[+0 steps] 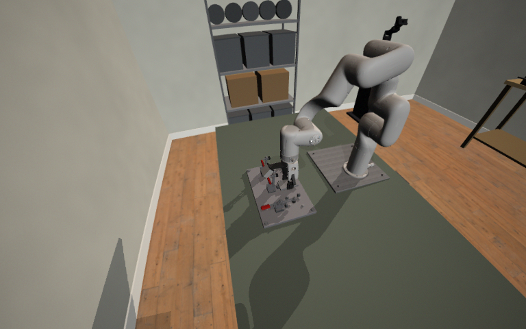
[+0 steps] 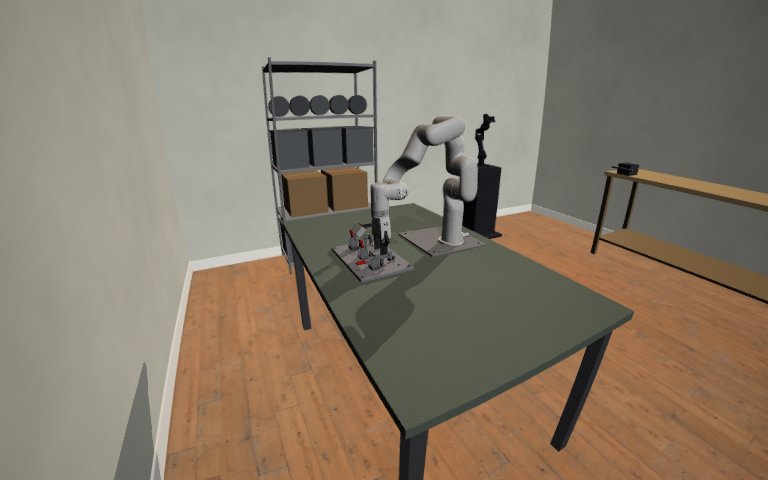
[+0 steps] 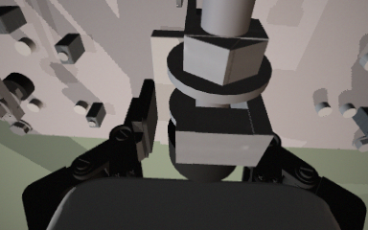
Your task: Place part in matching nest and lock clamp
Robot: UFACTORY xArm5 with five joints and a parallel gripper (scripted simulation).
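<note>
My gripper [image 1: 291, 185] [image 2: 384, 246] [image 3: 194, 97] is low over the middle of the fixture plate [image 1: 257, 195] [image 3: 297, 134]. It is shut on the part, a pale flat plate [image 3: 163, 62] whose left edge lies at the left finger in the wrist view. The right finger is mostly hidden behind an open clamp's bar [image 3: 220, 146], whose spindle nut [image 3: 225, 59] and washer cross the view close to the camera. This clamp's red handle [image 1: 269, 180] stands up. The pads under the part are hidden, so its seating cannot be told.
The near clamp's red handle [image 1: 265, 207] [image 2: 361, 262] lies low; the far clamp's red handle [image 1: 262, 162] stands up. In the wrist view, small blocks [image 3: 96, 115] and round pads [image 3: 81, 106] stand to the left, and more pads [image 3: 323, 108] to the right.
</note>
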